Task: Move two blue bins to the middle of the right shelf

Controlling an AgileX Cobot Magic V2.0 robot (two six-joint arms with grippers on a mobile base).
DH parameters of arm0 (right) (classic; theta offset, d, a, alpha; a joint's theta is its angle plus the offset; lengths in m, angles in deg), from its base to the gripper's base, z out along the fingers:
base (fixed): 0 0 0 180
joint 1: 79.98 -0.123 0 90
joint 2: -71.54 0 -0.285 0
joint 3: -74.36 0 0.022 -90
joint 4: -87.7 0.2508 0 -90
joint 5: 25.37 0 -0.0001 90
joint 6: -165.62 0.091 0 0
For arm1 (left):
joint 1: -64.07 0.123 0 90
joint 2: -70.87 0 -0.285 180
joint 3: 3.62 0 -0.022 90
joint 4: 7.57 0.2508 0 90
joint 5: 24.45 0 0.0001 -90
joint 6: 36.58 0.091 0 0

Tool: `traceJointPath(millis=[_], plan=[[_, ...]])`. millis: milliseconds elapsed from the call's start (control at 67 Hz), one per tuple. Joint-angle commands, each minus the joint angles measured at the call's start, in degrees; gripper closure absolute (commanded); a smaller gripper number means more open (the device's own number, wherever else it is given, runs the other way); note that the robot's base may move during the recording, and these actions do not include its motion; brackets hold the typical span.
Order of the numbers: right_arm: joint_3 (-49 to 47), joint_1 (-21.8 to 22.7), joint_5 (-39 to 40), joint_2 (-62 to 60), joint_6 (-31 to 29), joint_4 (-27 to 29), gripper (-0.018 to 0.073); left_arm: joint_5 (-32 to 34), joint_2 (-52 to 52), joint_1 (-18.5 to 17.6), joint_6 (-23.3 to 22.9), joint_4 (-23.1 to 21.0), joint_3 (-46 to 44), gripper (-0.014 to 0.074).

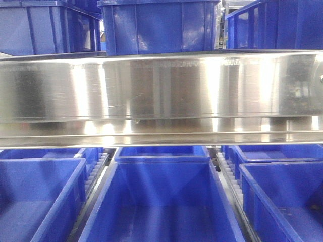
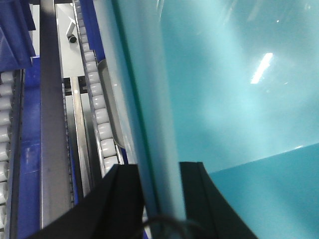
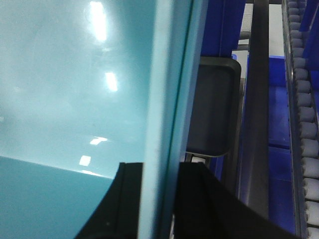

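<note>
steel shelf beam [image 1: 161, 91] fills front view; both jaws clamp cropped bin [image 2: 224, 99] walls.

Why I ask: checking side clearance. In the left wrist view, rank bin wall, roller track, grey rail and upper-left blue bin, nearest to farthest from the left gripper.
1. The bin wall, in the jaws of the left gripper.
2. The roller track, just left.
3. The grey rail, further left.
4. The blue bin, upper-left corner.

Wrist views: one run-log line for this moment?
left end effector: shut on bin wall | right end effector: shut on bin wall | front view: steel shelf beam, blue bins above and below
</note>
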Motion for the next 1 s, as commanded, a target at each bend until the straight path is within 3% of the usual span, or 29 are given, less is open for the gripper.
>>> traceJointPath(millis=[0, 209, 985], plan=[[-0.8, -0.3, 7.5, -1.4, -1.8, 2.0, 0.0724, 3.2, 1.2, -0.4, 1.4, -4.7, -0.9, 0.0706], [-0.8, -0.3, 7.8, -1.4, -1.8, 2.0, 0.0724, 2.4, 1.2, -0.4, 1.4, -4.7, -0.9, 0.0706], [-0.8, -0.3, 7.8, -1.4, -1.8, 2.0, 0.0724, 15.3, 1.2, -0.4, 1.4, -4.7, -0.9, 0.0706]])
